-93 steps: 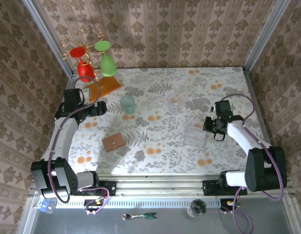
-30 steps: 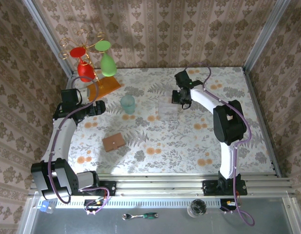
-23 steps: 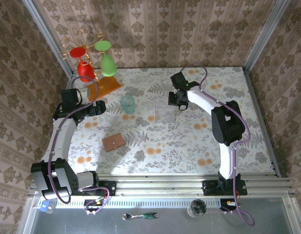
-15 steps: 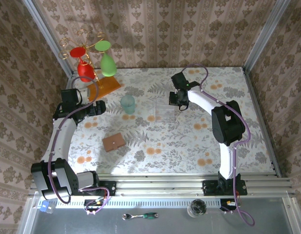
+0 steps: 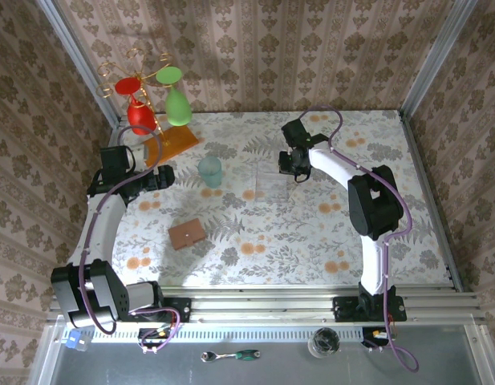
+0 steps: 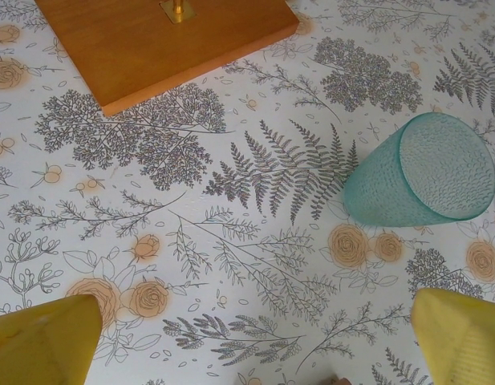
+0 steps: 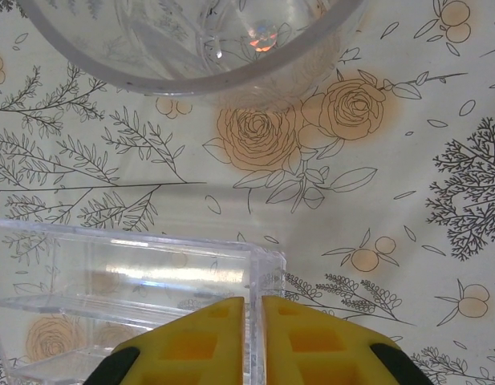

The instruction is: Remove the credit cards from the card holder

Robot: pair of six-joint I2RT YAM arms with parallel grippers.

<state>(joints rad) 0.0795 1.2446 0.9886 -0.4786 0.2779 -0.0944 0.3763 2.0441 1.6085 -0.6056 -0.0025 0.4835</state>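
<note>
The card holder [image 5: 187, 234] is a small flat brown wallet lying closed on the floral table at the front left, apart from both grippers. The credit cards are hidden. My left gripper [image 5: 164, 177] [image 6: 251, 349] hangs open over bare tablecloth behind the holder, its yellow fingertips [image 6: 42, 341] wide apart with nothing between them. My right gripper [image 5: 286, 169] [image 7: 253, 309] is at the back middle. Its yellow fingers [image 7: 199, 341] are nearly together on the corner wall of a clear plastic box [image 7: 119, 297] [image 5: 271, 184].
A teal tumbler [image 5: 209, 171] [image 6: 423, 172] stands just right of my left gripper. An orange wooden rack base [image 5: 171, 140] [image 6: 163, 40] with a red goblet [image 5: 139, 112] and a green goblet [image 5: 176, 104] is at the back left. A clear glass [image 7: 191, 40] sits just beyond the box.
My right arm swung from the right front to the back middle, bringing the clear box with it. Over the last half second it has stayed almost still. The left arm has not moved.
</note>
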